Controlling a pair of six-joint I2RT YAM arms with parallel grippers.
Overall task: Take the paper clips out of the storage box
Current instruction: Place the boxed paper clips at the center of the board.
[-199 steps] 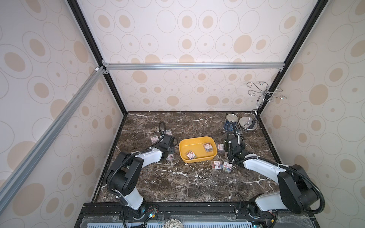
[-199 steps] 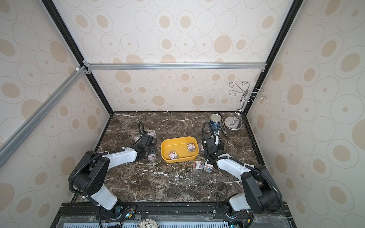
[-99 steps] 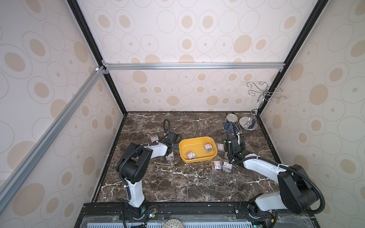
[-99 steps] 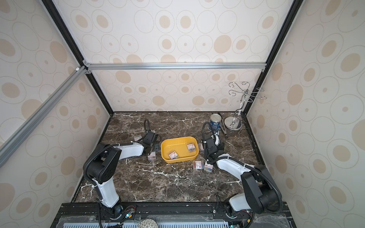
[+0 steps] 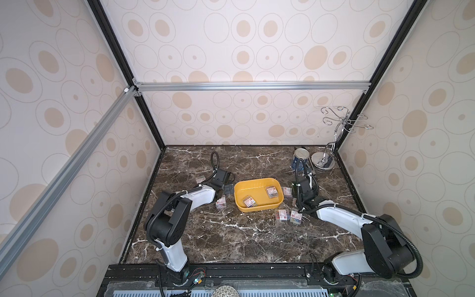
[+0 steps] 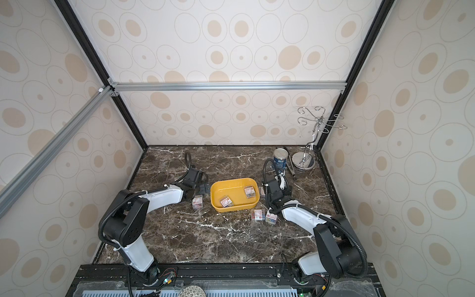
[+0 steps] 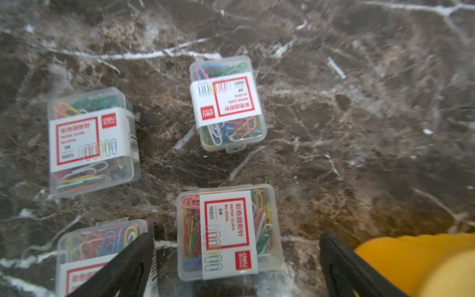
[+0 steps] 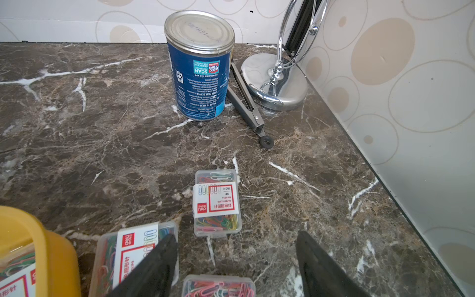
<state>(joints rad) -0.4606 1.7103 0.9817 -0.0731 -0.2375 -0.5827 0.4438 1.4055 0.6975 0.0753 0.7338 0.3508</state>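
1. Nearest: two boxes of paper clips [image 5: 282, 215] lie on the surface [image 5: 231, 239], just in front of the storage box [image 5: 257, 207].
2. The storage box holds two more, and others lie beside both its ends.
3. Left gripper [image 7: 236, 236]: wide, empty, straddling one box without contact.
4. Right gripper [image 8: 235, 235]: jaws apart, empty.
5. Farthest: tin can [image 5: 300, 156] and chrome stand [image 5: 322, 163].

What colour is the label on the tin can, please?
Blue: the tin can shows best in the right wrist view.
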